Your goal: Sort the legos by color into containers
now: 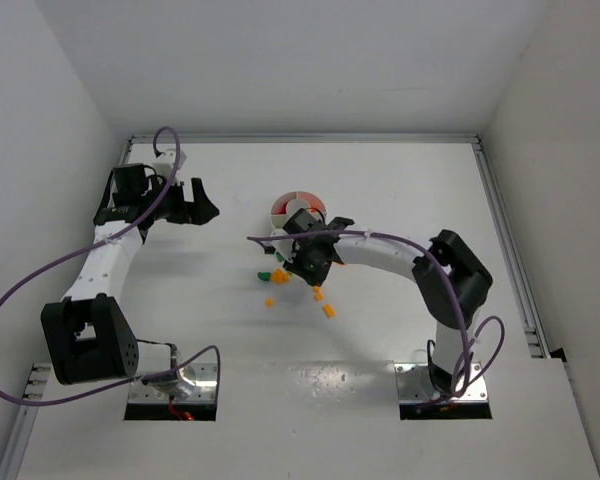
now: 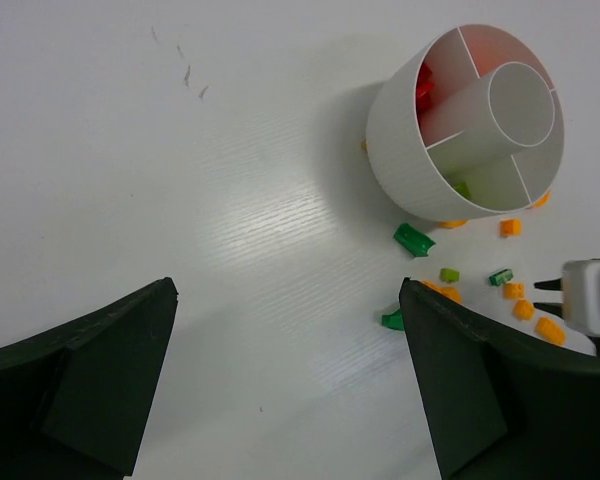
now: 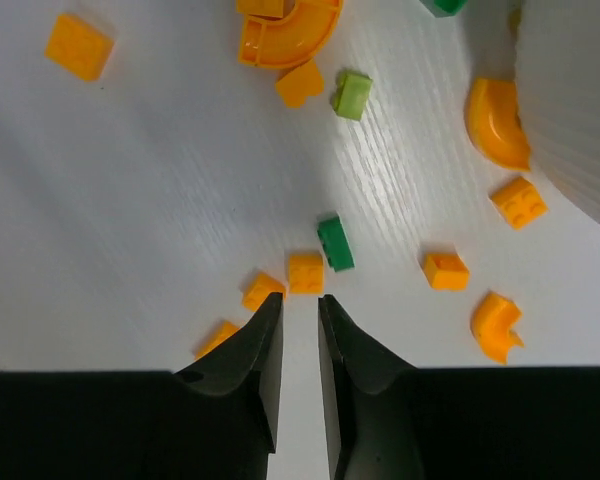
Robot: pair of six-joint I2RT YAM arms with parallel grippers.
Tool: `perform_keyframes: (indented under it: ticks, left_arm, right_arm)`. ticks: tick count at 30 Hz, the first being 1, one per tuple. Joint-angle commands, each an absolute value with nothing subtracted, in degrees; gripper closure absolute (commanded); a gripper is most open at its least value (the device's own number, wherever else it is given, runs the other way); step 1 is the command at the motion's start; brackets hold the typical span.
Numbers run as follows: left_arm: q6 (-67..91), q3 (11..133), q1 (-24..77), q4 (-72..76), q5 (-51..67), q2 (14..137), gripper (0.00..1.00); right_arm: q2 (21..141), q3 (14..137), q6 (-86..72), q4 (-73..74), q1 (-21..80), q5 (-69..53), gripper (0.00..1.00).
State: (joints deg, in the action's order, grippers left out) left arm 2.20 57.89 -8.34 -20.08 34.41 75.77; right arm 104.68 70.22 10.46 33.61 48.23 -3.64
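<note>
At the near edge of the loose pile, the right gripper (image 3: 298, 300) hangs low over the white table (image 3: 130, 180), its dark, tapering jaws parted only by a narrow slit and holding nothing. Just beyond its tips lies a small square orange brick (image 3: 305, 272), with a dark green brick (image 3: 335, 243) right beside it, almost touching. A pinch here could catch both colours together, or the smooth, hard plastic could squirt sideways from the fingertips and scatter its neighbours. Further out are more unsorted legos: studded orange blocks, a pale green brick (image 3: 352, 95) and glossy curved orange pieces, one curved piece (image 3: 495, 120) lying close against the dish wall, where reaching fingers might knock the dish. The round white dish (image 2: 410, 150) stands beyond the pile, with thin plastic walls, a central cup and wedge sections; red bricks (image 2: 425, 85) sit in one wedge, and something green (image 2: 462, 187) shows in another. Well apart to the left, the left gripper (image 2: 287, 300) is spread wide and empty above bare, faintly grained tabletop.
</note>
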Motion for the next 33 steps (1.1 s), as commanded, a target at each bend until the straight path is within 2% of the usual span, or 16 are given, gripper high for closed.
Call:
perform_keyframes:
  ticks: [1,12,33]
  left_arm:
    - [2.29,59.68,-8.61,-18.63,35.77,75.15,0.0]
    - [2.29,59.68,-8.61,-18.63,35.77,75.15,0.0]
    - [1.76,59.68,-8.61,-18.63,35.77,75.67,0.0]
  right_arm:
    - [108.36,73.2,11.16,30.23,48.6,-4.39,0.79]
    - [115.75,79.18,10.55,29.71,48.6,-3.34,0.69]
    - [125.42,90.26,11.07,32.07,48.6,-2.29,0.7]
